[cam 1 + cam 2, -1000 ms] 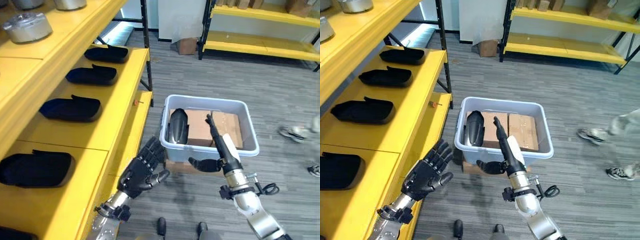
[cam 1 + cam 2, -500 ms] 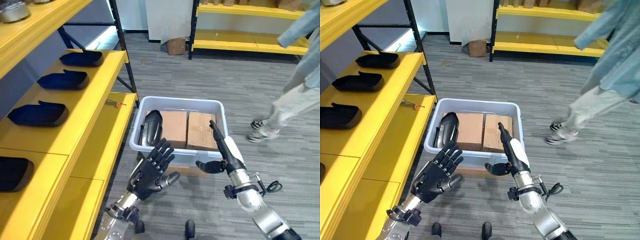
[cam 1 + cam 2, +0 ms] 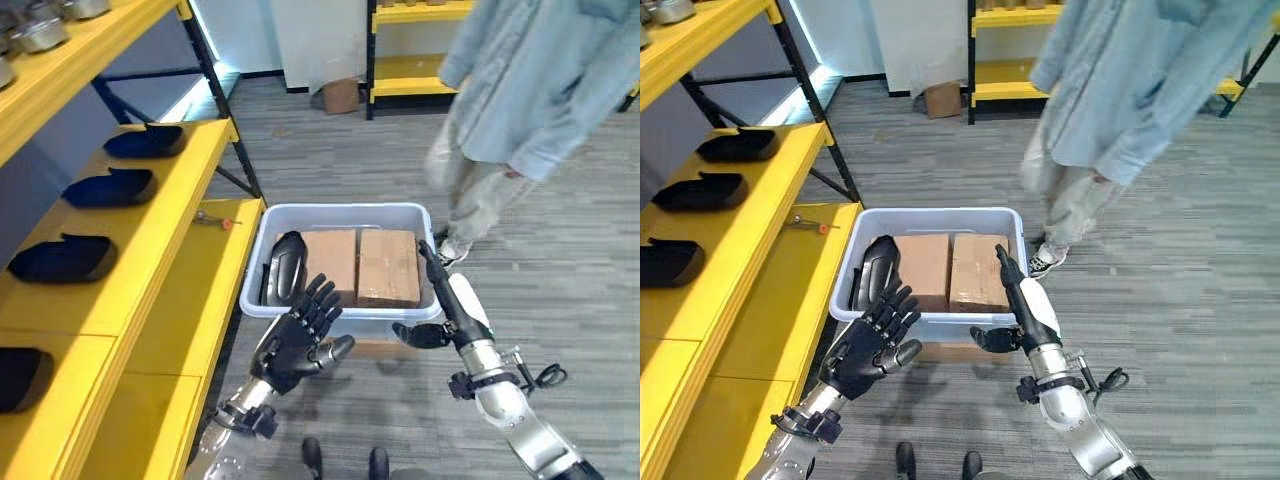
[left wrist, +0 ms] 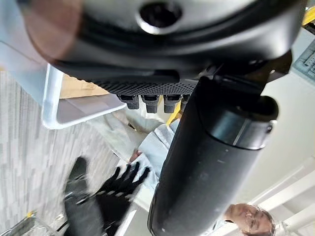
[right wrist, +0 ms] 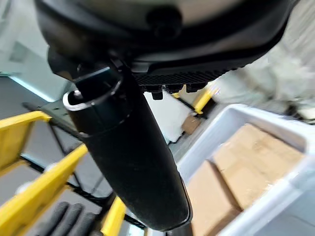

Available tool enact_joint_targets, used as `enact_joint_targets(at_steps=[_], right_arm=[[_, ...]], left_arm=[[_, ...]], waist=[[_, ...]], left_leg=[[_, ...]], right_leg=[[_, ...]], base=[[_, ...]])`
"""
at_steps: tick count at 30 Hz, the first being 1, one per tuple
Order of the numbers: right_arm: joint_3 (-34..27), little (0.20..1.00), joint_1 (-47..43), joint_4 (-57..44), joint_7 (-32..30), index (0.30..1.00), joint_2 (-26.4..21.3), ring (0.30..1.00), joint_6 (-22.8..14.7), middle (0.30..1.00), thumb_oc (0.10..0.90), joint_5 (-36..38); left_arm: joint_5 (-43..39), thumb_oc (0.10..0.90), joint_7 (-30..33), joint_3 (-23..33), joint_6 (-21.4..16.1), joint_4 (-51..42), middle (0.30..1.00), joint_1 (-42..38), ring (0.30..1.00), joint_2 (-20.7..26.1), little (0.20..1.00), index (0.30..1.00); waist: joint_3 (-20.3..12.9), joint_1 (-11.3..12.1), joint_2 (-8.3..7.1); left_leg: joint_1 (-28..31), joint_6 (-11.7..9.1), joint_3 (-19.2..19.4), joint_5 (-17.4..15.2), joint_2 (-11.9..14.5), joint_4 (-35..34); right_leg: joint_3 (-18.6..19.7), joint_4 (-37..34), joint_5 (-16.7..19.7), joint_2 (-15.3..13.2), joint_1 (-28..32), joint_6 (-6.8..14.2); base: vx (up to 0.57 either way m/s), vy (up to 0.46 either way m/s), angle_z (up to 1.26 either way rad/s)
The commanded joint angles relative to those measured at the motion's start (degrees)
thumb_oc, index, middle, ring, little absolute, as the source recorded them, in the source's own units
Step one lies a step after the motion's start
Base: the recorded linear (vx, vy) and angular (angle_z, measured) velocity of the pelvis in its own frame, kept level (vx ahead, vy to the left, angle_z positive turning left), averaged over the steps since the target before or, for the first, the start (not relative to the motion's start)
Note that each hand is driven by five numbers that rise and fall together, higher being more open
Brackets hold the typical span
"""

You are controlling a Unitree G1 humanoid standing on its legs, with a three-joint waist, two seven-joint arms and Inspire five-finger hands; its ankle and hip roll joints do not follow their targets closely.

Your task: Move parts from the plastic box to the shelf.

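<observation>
Stock check, from my own station. Plastic box [image 3: 340, 215]: pale grey, on the floor at my 12 o'clock, resting on a flat cardboard piece.

Contents: one black moulded part [image 3: 282, 268], standing on edge against the wall at the box's 9 o'clock; two cardboard boxes [image 3: 358, 264] lying flat side by side, taking up the remainder.

Shelf [image 3: 180, 250]: yellow, along my 9 to 10 o'clock. Black parts [image 3: 108, 187] of the same kind already lie on it in a row. A small red-handled tool [image 3: 214, 219] sits near its corner by the box.

Left robot hand [image 3: 298, 340]: fingers spread and straight, holding nothing, poised at the box's near rim just below the black part.

Right robot hand [image 3: 445, 305]: fingers straight and pointing over the rim at the box's 3 o'clock, thumb out to the side, holding nothing.

Person [image 3: 530, 90]: in a light blue top, standing at the box's 1 o'clock, close by.

Handling note, as I judge it: the step in hand is the reach for the black part. Best that I lower the left robot hand over the part's upper edge and close round its narrow width, and lift straight up before swinging to 9 o'clock.
</observation>
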Motion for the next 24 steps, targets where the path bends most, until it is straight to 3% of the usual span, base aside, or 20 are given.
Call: enact_joint_targets(at_steps=[1,11,16,17,21,22,24], right_arm=[[-1.0,1.0,-4.4,-7.0,-2.2,1.0,-0.2,1.0,-6.8,1.0,0.9,-0.6],[-3.8,1.0,-2.5,-8.9,0.1,1.0,-1.0,1.0,-5.1,1.0,0.9,0.6],[-5.1,1.0,-2.5,-10.4,-0.6,1.0,0.5,1.0,-3.9,1.0,0.9,-0.7],[-5.5,1.0,-2.7,-10.3,-1.2,1.0,1.0,1.0,-3.1,1.0,0.9,-1.0],[-5.6,1.0,-3.0,-10.1,-1.7,1.0,2.3,1.0,-3.2,1.0,0.9,-1.8],[-5.1,1.0,-4.2,-9.3,-1.6,1.0,3.1,1.0,-3.2,1.0,0.9,-1.9],[-4.9,1.0,-4.8,-9.0,-1.6,1.0,3.0,1.0,-3.3,1.0,0.9,-1.6]], left_arm=[[-1.3,0.9,-4.8,3.8,-4.0,-6.5,1.0,0.4,1.0,0.9,1.0,1.0],[-2.0,0.9,-7.3,4.5,-3.8,-4.5,1.0,0.0,1.0,2.0,1.0,1.0],[-1.9,0.9,-8.5,5.1,-1.9,-4.7,1.0,-0.7,1.0,2.4,1.0,1.0],[-1.5,0.9,-8.8,5.2,-0.8,-4.8,1.0,-1.0,1.0,2.4,1.0,1.0],[-1.3,0.9,-9.5,5.3,0.5,-5.0,1.0,-1.2,1.0,2.0,1.0,1.0],[-0.8,0.9,-8.2,4.6,0.1,-5.3,1.0,-1.8,1.0,2.0,1.0,1.0],[-1.5,0.9,-7.8,4.3,-0.2,-5.1,1.0,-2.2,1.0,2.1,1.0,1.0]], waist=[[-1.6,3.1,0.71],[-3.0,2.3,0.3],[-3.5,2.7,-0.04],[-3.4,2.7,-0.28],[-2.5,2.2,-0.01],[-1.6,2.0,0.07],[-1.3,1.8,0.16]], left_leg=[[-4.1,0.3,-3.2,7.9,2.3,1.3],[3.2,3.2,-1.1,1.3,0.9,-1.5],[3.5,5.6,-1.0,-0.8,-0.4,-0.4],[3.3,6.9,-0.9,-1.7,-1.2,0.3],[4.1,8.6,-0.7,-2.8,-1.7,0.4],[5.0,8.4,-0.8,-3.0,-1.7,-0.2],[5.5,7.9,-0.7,-2.9,-1.5,-0.4]], right_leg=[[2.9,4.4,-1.4,-2.2,-0.9,5.5],[1.2,8.1,-4.3,-4.8,0.0,7.3],[1.1,16.0,-7.2,-5.3,-1.4,7.7],[1.7,22.7,-5.8,-5.7,-4.3,8.7],[3.3,35.8,-3.2,-5.6,-11.1,10.5],[3.9,35.5,-2.1,-5.7,-14.5,10.5],[3.8,32.3,-2.3,-5.9,-14.4,10.1]], base=[[0.12,0.1,0.09],[0.21,0.209,-0.36],[0.12,0.158,0.05],[0.11,0.199,0.11],[0.05,0.107,0.08],[0.01,0.006,0.03],[0.02,-0.065,-0.02]])
